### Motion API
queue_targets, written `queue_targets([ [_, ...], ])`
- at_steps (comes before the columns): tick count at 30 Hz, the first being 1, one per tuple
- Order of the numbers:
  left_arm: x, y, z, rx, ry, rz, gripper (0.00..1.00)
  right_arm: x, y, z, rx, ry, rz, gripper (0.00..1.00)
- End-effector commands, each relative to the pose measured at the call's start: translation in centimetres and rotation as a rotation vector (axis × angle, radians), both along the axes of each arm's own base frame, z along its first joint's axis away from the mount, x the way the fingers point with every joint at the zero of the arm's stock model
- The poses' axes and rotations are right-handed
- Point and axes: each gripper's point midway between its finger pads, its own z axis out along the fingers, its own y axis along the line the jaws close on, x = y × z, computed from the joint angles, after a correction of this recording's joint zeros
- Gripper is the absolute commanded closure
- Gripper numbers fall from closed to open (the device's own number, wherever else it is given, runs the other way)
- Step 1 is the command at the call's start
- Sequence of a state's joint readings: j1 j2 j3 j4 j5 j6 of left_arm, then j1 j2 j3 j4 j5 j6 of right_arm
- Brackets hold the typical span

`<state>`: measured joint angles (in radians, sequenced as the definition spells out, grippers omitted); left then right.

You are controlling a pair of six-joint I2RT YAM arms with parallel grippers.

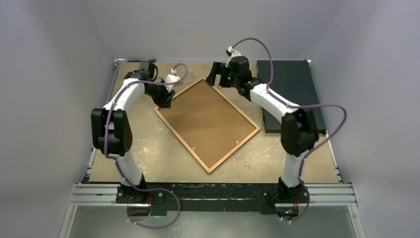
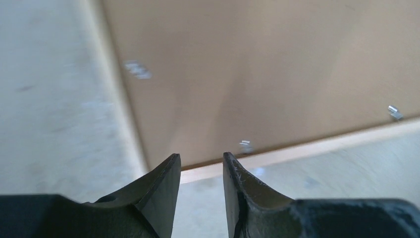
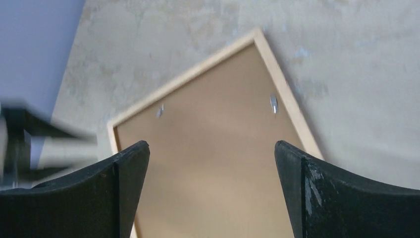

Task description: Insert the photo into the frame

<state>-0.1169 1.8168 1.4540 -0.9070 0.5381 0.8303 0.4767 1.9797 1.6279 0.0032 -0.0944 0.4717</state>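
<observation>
The frame point(image 1: 207, 123) lies back-up at the centre of the top view, turned diamond-wise on the scuffed, mottled beige table point(image 1: 143, 153); its back is matte brown board, with a thin orange-brown wooden rim and small shiny metal tabs point(image 3: 273, 103). The left gripper point(image 2: 201, 157) sits at the frame's upper-left edge, its dark tapered fingers slightly parted with nothing between them; the right gripper point(image 3: 212, 145), over the top corner, is spread wide and empty; a flat black slab point(image 1: 289, 84) lies at upper right.

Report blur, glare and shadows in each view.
Top external: sharp, evenly lit, no glare, only soft shadows on the table. Left wrist: the frame and its metal tabs are smeared, the left gripper crisp. Right wrist: frame blurred by motion, a blurred dark streak at the left edge.
</observation>
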Motion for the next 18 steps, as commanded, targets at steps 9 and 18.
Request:
queue_targets([
  [9, 15.0, 6.2, -0.4, -0.050, -0.232, 0.578, 0.63, -22.8, -8.5, -8.2, -0.038, 0.438, 0.061, 0.01],
  [18, 17.1, 6.9, -2.1, -0.136, -0.185, 0.615, 0.68, -30.8, -10.2, -11.6, 0.034, 0.636, 0.083, 0.01],
])
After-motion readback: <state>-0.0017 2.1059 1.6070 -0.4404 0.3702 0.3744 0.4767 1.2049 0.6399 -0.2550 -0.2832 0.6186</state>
